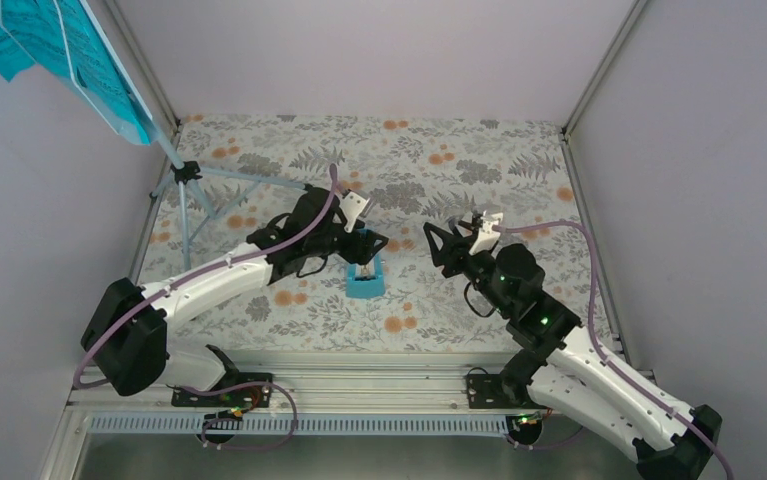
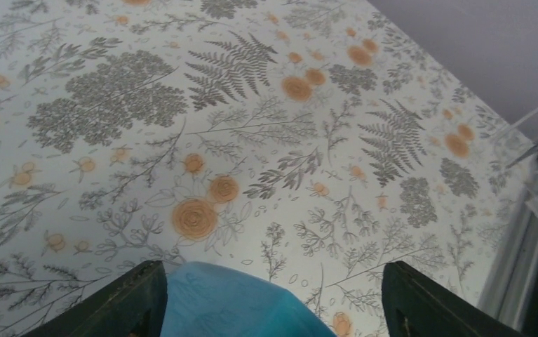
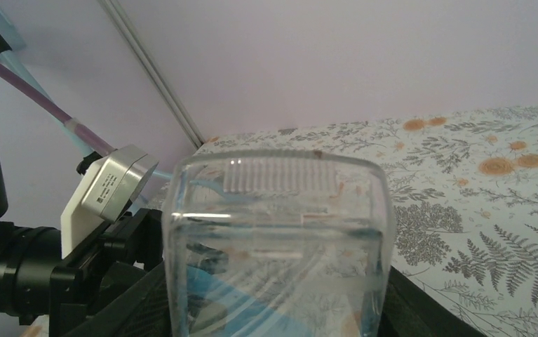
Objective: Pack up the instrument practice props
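Metronome (image 1: 364, 280) stands upright on the worktop (image 1: 459, 170), its top between the released fingers of the left end effector (image 2: 273, 298). Right of the metronome, the right end effector (image 3: 276, 305) grasps a clear container (image 3: 280, 210).

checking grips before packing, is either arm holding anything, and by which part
Right fingers clamp a clear plastic box by its two side walls. Left fingers straddle the blue metronome with a gap on one side, not gripping it.
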{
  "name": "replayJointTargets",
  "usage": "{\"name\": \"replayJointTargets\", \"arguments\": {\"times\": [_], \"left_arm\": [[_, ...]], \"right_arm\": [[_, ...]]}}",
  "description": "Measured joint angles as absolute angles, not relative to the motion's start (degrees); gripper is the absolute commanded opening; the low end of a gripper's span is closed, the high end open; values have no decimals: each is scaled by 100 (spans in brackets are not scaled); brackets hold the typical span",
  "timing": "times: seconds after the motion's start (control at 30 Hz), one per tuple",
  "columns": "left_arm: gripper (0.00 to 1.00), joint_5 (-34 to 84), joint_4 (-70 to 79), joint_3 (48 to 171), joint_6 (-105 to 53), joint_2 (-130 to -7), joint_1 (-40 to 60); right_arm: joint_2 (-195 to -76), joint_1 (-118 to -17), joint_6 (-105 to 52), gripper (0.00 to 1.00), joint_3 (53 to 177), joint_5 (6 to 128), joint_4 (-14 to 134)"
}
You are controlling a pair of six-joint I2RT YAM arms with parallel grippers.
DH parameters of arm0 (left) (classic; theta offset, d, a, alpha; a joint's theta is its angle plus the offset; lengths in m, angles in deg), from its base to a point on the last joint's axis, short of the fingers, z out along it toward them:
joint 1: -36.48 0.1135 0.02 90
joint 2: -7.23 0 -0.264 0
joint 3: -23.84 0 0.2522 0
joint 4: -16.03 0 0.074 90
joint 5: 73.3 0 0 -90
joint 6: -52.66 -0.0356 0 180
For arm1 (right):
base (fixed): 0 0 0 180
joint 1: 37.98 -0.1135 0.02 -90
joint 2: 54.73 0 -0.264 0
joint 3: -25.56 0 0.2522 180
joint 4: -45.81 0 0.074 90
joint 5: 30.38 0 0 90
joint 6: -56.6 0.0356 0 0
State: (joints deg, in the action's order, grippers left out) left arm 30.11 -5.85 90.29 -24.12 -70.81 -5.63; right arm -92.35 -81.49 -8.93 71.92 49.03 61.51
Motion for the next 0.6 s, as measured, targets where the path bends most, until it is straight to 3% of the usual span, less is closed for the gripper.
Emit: {"name": "replayJointTargets", "arguments": {"times": [0.3,0.6], "left_arm": [[49,2453,-567,9029,-2428,-7090,-692],[38,1909,-360,9016,-2148,-7088,-720]], "right_arm": [[-9220,-8149,-828,44,7059,4879,6153],[-9220,-8149,-828,44,7004,4876,6151]]}}
